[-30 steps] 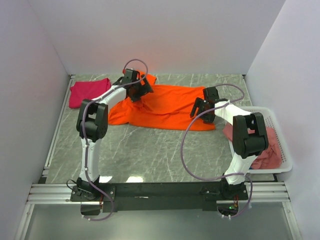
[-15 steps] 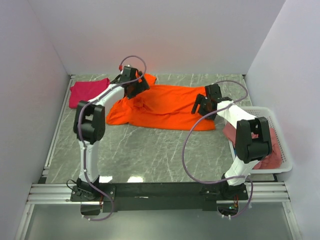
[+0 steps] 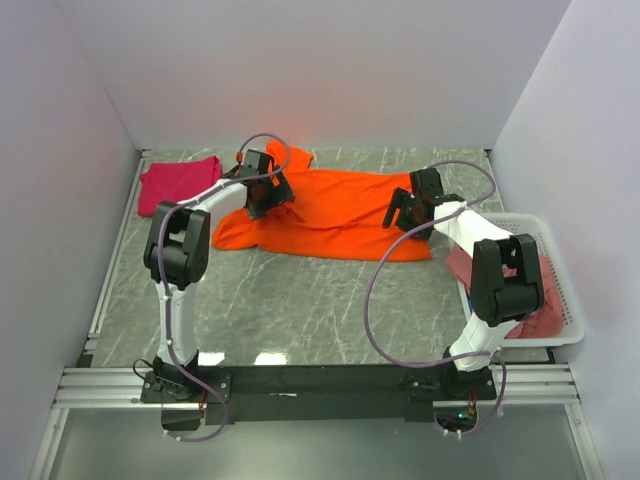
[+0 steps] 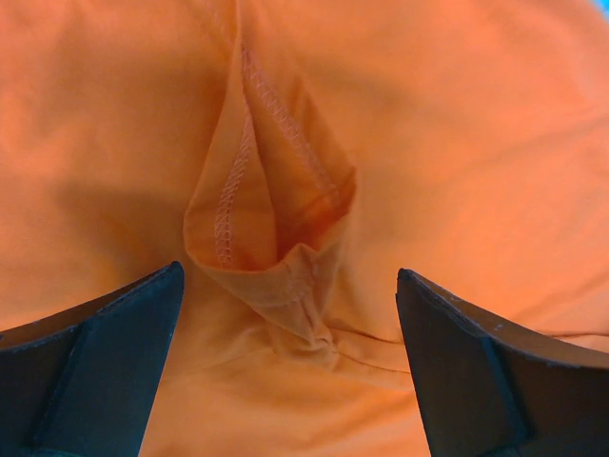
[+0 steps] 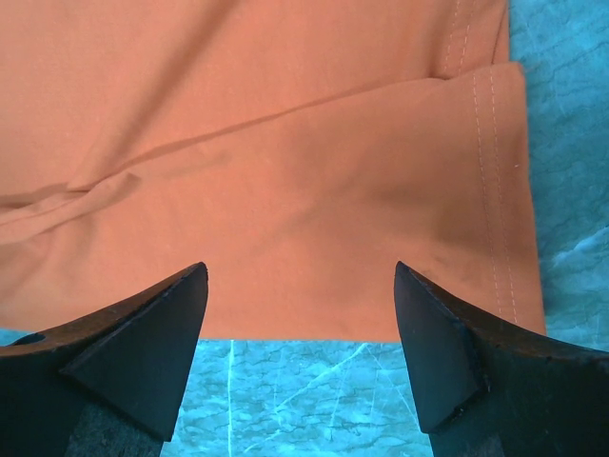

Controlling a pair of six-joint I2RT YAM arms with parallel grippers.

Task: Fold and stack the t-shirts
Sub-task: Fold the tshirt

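The orange t-shirt [image 3: 340, 215] lies spread across the far middle of the table [image 3: 300, 300]. The left hand [image 4: 290, 286] hangs over its left part, fingers apart, with a raised, stitched fold of cloth between them. The right hand [image 5: 300, 276] is at the shirt's right hem, fingers apart and holding nothing. A magenta-pink t-shirt [image 3: 175, 183] sits at the far left. Dusty rose-pink t-shirts [image 3: 535, 305] lie in the white lattice basket [image 3: 540, 342] on the right.

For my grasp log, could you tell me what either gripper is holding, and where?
Nothing is held: the left gripper and right gripper are both open above the orange t-shirt.
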